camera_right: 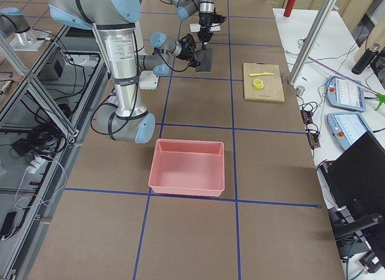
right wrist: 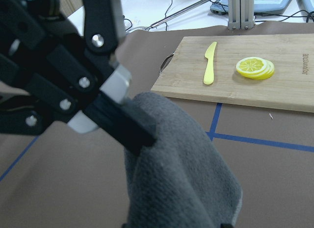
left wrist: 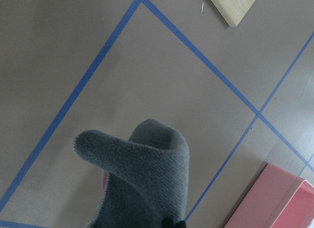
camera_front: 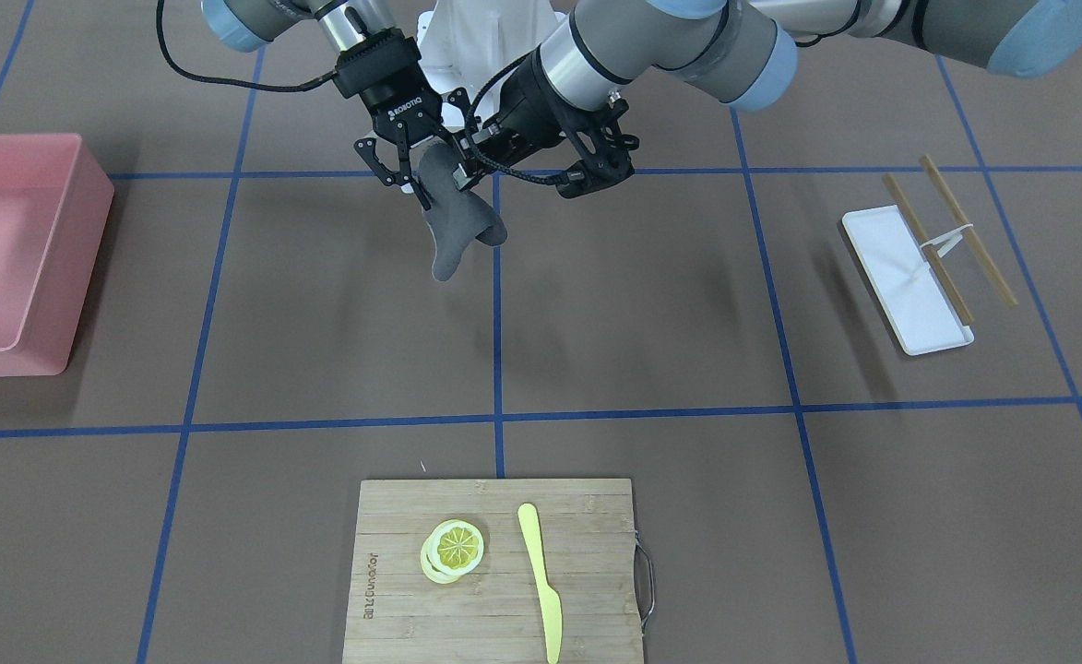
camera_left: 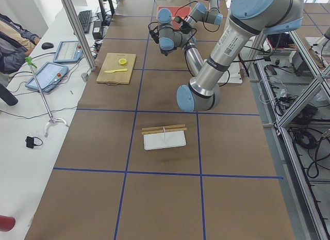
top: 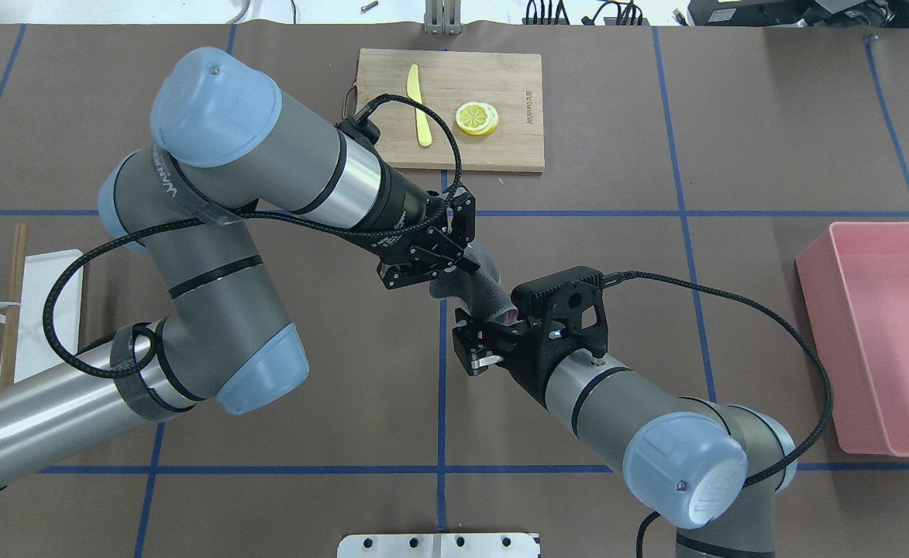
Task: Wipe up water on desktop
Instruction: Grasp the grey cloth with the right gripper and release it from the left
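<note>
A grey cloth (camera_front: 456, 231) hangs in the air above the brown desktop (camera_front: 642, 304), between my two grippers near the middle tape cross. My left gripper (camera_front: 465, 171) is shut on the cloth's upper edge. One of its black fingers (right wrist: 122, 127) shows pressed on the cloth (right wrist: 181, 169) in the right wrist view. My right gripper (camera_front: 414, 184) is open, its fingers on either side of the cloth's top. In the overhead view the cloth (top: 489, 291) lies between the left gripper (top: 466, 263) and the right gripper (top: 471, 341). I see no wet patch on the desktop.
A pink bin (camera_front: 5, 258) stands on the robot's right side. A bamboo cutting board (camera_front: 587, 553) with lemon slices (camera_front: 453, 549) and a yellow knife (camera_front: 541, 581) lies at the far edge. A white tray (camera_front: 905, 281) with wooden sticks (camera_front: 965, 231) lies on the robot's left.
</note>
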Tool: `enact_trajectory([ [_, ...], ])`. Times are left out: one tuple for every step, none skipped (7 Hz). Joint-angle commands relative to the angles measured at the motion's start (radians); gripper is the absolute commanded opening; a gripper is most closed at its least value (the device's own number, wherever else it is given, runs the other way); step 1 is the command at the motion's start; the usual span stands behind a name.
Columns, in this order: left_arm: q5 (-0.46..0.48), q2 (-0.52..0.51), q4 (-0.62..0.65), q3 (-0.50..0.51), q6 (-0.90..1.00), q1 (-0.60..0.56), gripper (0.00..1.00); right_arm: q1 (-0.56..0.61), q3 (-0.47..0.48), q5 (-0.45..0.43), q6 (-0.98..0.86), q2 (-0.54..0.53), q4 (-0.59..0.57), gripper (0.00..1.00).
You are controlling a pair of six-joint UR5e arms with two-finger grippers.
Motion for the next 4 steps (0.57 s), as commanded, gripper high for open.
enact_trajectory([
  [0.000,0.001,0.000,-0.008,-0.021,0.017,0.00,-0.001,0.006,-0.003,0.012,0.002,0.003,0.03],
  [0.000,0.003,0.000,-0.006,-0.020,0.017,0.00,-0.004,0.008,-0.003,0.014,0.002,0.006,0.00],
  [0.003,0.007,-0.002,-0.006,-0.008,0.015,0.42,-0.003,0.020,-0.003,0.020,0.000,0.009,0.00],
  [0.032,0.009,-0.002,-0.009,-0.006,-0.001,0.97,0.000,0.055,-0.003,0.081,-0.015,0.001,0.00],
])
